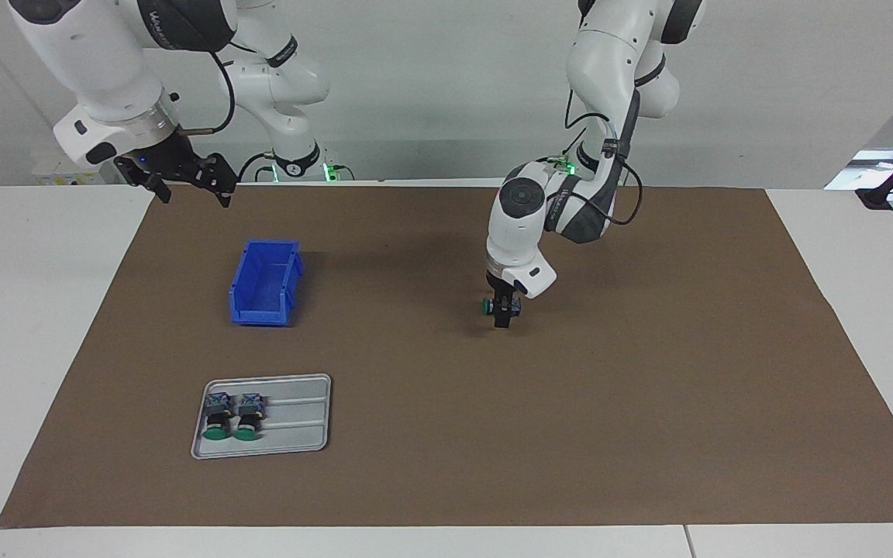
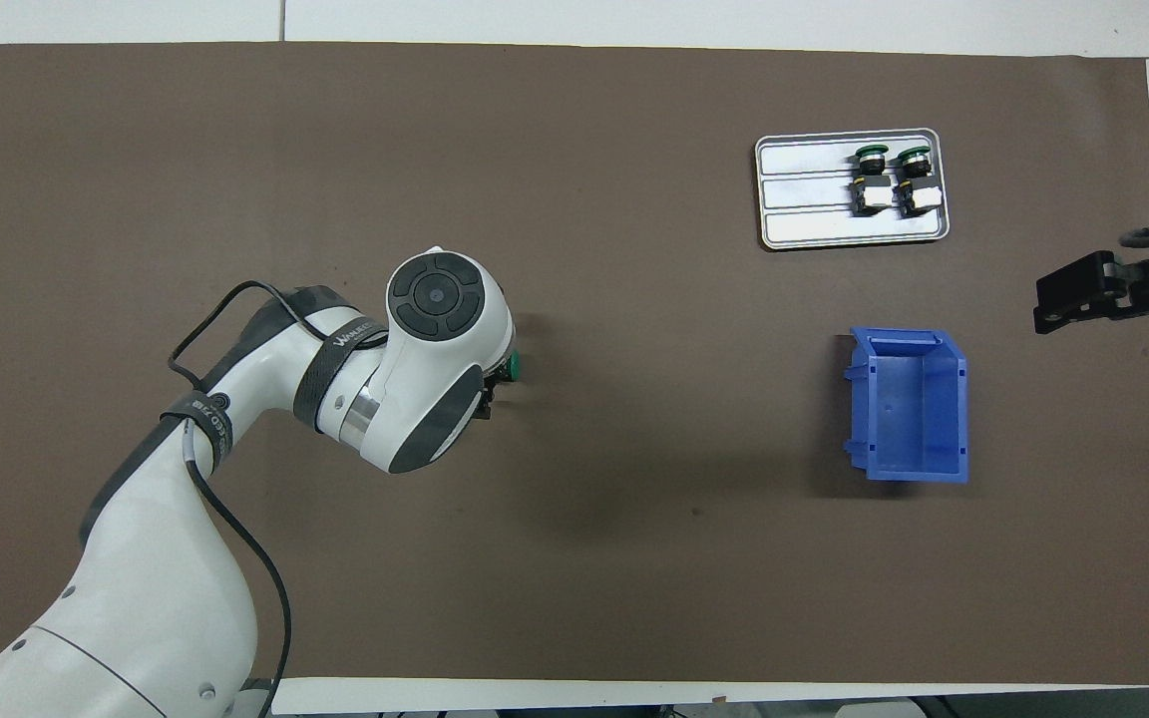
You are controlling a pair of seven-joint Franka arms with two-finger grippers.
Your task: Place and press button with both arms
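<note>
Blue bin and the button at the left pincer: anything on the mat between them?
Nothing. In the overhead view, bare brown mat runs from the blue bin to the button at the left pincer.

A robotics lab: two white arms (image 1: 570, 139) (cabled) over a brown-matted table (image 1: 648, 426).

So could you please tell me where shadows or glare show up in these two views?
Facing view: soft shadow on the mat beside the blue bin, bright glare at the frame edge past the left arm's end. Overhead view: dark shadow beside the bin, faint sheen on the metal tray.
</note>
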